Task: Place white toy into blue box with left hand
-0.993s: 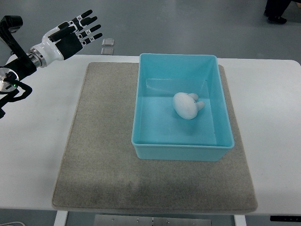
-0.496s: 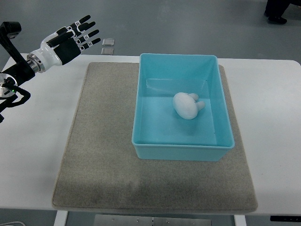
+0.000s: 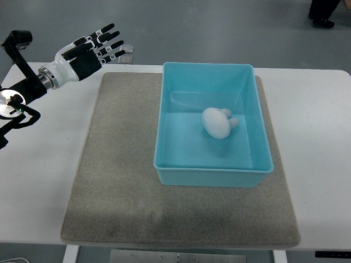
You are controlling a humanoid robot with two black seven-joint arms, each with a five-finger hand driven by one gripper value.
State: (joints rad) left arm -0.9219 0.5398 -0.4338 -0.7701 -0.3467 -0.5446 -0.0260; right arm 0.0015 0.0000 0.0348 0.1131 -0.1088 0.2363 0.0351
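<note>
The white toy point(image 3: 218, 122) lies inside the blue box point(image 3: 211, 174), near the middle of its floor, a little right of centre. The box stands on the right half of a grey mat point(image 3: 115, 159). My left hand point(image 3: 93, 49) hovers above the table's far left corner, well away from the box, with its black-and-white fingers point(image 3: 107, 37) spread and nothing in them. The right arm does not show.
The mat lies on a white table point(image 3: 318, 137). Two small grey squares point(image 3: 126, 53) rest on the floor beyond the table's far edge, just past my left hand. A person's dark shoe point(image 3: 323, 22) shows at the top right corner.
My left hand has drifted a little to the right and slightly down over the far left corner, fingers still spread. The toy and box have not moved.
</note>
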